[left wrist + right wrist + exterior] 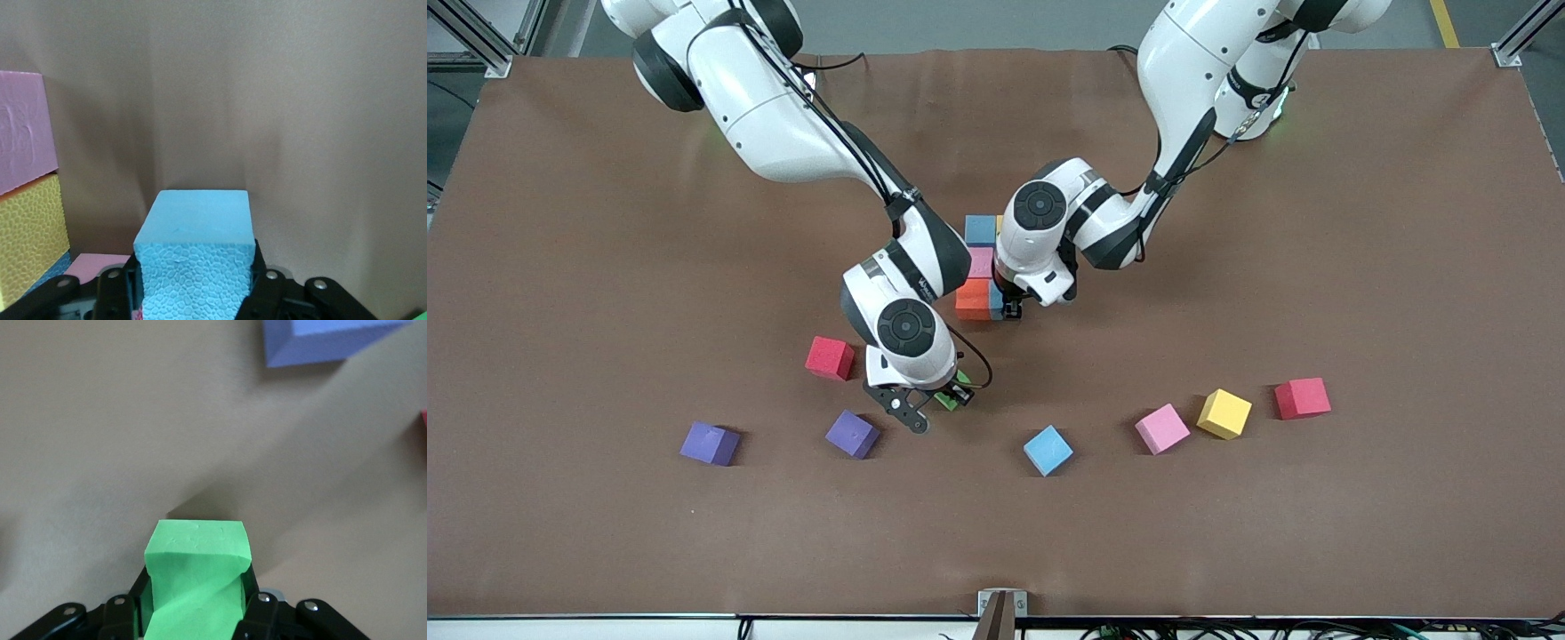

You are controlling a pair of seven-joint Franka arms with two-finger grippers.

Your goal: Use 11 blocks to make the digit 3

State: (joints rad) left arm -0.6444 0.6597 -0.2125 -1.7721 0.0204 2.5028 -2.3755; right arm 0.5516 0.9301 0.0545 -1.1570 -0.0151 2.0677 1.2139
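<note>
Clamping a blue cube (193,257) in the left hand (1011,310), right beside the orange cube (972,299) of the digit; squeezing a green cube (195,580) in the right hand (945,402), digit lying up-table from it

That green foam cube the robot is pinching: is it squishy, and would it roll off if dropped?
The small green foam cube looks creased between the right gripper fingers, so it is probably soft and squashes under pressure. Its matte, dimpled skin suggests a non-slippery grip. With flat faces, it would likely settle rather than roll, and it seems light.
</note>
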